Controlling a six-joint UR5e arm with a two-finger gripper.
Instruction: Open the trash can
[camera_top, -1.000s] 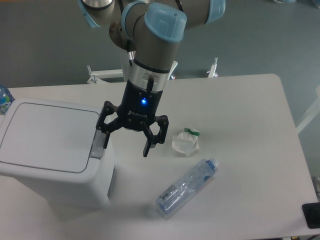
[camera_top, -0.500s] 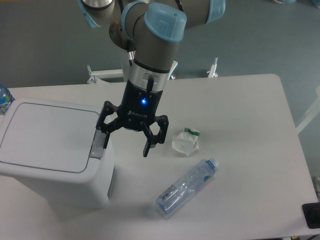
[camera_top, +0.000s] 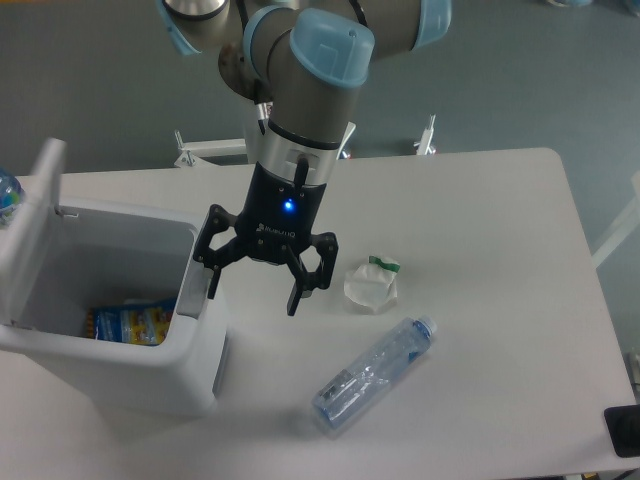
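The hand (camera_top: 252, 289) hung left of the frame's centre with its two black fingers spread wide and nothing between them. Its left finger (camera_top: 210, 278) stood right at the grey push-button tab (camera_top: 193, 292) on the rim of the trash can (camera_top: 110, 350); whether it touched the tab could not be told. The other finger pointed down over bare table (camera_top: 480, 250). A blue light glowed on the black body above the fingers, and the grey arm with its pale blue joint caps rose from there to the top edge of the frame.

The trash can filled the lower left of the frame, standing on the table. Its lid (camera_top: 28, 228) was up, tilted back at the far left edge, and the inside lay open to view. A blue and yellow packet (camera_top: 130, 323) lay at the bottom of it.

Just right of the hand, a crumpled white wrapper with a green edge (camera_top: 371, 284) rested on the table. Below it, toward the lower middle of the frame, a clear plastic bottle (camera_top: 372, 374) lay on its side with its cap pointing up and to the right.
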